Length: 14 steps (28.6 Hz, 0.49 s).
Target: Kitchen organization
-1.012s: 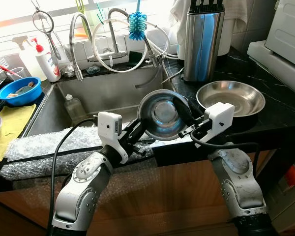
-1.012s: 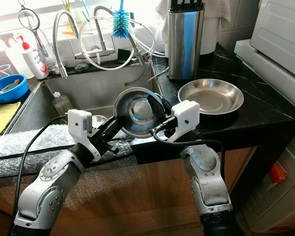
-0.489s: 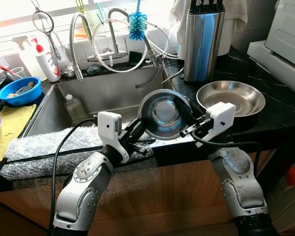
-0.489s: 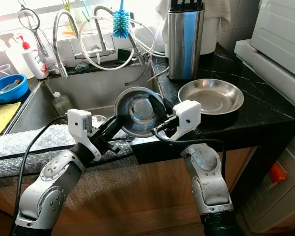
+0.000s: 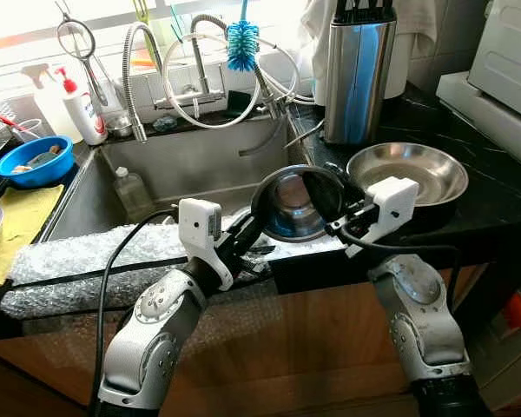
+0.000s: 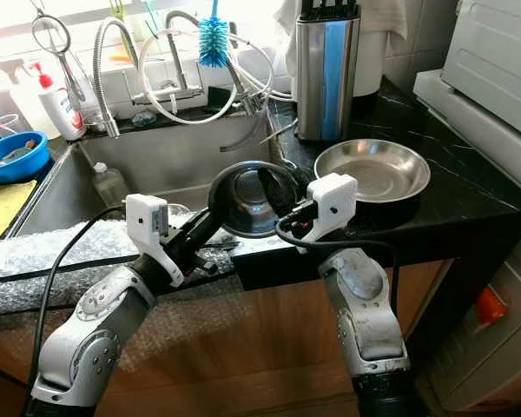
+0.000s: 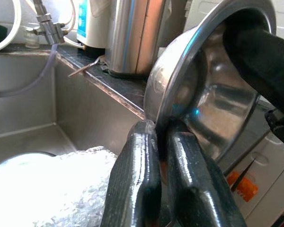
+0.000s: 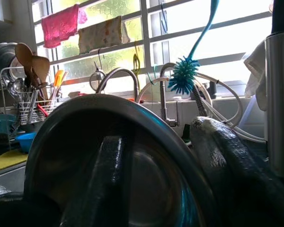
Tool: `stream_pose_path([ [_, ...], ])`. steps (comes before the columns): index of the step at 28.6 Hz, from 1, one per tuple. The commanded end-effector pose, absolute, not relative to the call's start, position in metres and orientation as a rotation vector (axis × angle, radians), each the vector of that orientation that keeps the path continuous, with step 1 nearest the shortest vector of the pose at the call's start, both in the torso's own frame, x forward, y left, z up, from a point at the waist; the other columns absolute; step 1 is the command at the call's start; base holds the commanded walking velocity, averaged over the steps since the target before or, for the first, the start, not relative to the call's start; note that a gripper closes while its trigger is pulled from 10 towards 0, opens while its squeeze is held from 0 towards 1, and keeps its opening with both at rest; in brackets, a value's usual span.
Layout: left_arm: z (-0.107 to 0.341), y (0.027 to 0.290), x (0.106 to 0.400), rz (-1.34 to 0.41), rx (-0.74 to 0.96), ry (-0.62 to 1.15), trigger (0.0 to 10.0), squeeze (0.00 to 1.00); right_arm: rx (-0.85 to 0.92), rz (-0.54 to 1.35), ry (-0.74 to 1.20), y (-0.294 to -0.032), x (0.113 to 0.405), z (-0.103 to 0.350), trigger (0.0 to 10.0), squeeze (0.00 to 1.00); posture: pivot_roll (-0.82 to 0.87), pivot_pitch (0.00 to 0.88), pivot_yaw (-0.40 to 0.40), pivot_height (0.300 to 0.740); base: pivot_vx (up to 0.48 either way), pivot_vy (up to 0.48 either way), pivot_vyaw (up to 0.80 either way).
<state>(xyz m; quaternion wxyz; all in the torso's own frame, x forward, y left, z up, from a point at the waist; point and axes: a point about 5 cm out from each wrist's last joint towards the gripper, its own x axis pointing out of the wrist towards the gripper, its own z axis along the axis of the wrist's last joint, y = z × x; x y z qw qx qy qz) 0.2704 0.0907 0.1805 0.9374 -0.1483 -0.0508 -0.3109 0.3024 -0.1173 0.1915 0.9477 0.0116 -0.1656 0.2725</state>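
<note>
Left gripper clamps the small round stainless-steel bowl (image 5: 297, 202) on edge above the counter lip.

Left gripper (image 7: 157, 142) pinches rim at approx 7 o'clock; right gripper (image 5: 330, 198) is open astride rim at 3 o'clock, one finger inside. Bowl mouth faces robot; wide shallow steel pan (image 5: 407, 173) lies at 2 o'clock, nearer right arm. Bowl's lower rim is in plain view, so probably clear of the bubble-wrap sheet (image 5: 78, 261).
</note>
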Motion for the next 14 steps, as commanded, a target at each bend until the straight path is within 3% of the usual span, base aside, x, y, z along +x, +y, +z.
stream_pose_path([
  [1,0.175,0.098,0.274,-0.584,-0.298,-0.078,0.0,0.00,0.041,0.576,-0.378,-0.111,0.303,0.202,10.0,1.00,-0.08,0.000,0.133,0.740,0.000,0.000,0.00],
  [2,0.175,0.099,0.275,-0.571,-0.304,-0.079,0.0,0.00,0.055,0.578,-0.374,-0.111,0.303,0.202,10.0,0.65,-0.08,0.000,0.133,0.740,0.000,0.000,0.00],
  [3,0.175,0.100,0.276,-0.556,-0.309,-0.081,0.0,0.00,0.070,0.584,-0.367,-0.110,0.302,0.202,10.0,0.00,-0.08,0.000,0.133,0.740,0.000,0.000,0.00],
  [8,0.175,0.103,0.278,-0.518,-0.321,-0.090,0.0,0.00,0.108,0.604,-0.353,-0.109,0.301,0.201,10.0,0.00,-0.08,0.000,0.132,0.740,0.000,0.000,0.00],
  [9,0.178,0.111,0.285,-0.406,-0.324,-0.118,0.0,0.00,0.152,0.641,-0.340,-0.106,0.299,0.202,10.0,0.00,-0.09,0.000,0.133,0.740,0.000,0.000,0.00],
  [12,0.180,0.118,0.290,-0.310,-0.344,-0.142,0.0,0.00,0.191,0.676,-0.329,-0.103,0.296,0.202,10.0,0.00,-0.09,0.000,0.132,0.740,0.000,0.000,0.00],
  [13,0.181,0.122,0.293,-0.263,-0.362,-0.158,3.8,0.00,0.207,0.704,-0.322,-0.100,0.294,0.202,10.0,0.00,-0.09,0.000,0.132,0.740,0.000,0.000,0.00],
  [14,0.182,0.125,0.294,-0.231,-0.374,-0.168,3.8,0.00,0.218,0.724,-0.316,-0.099,0.293,0.202,10.0,0.00,-0.09,0.000,0.133,0.740,0.000,0.000,0.00],
])
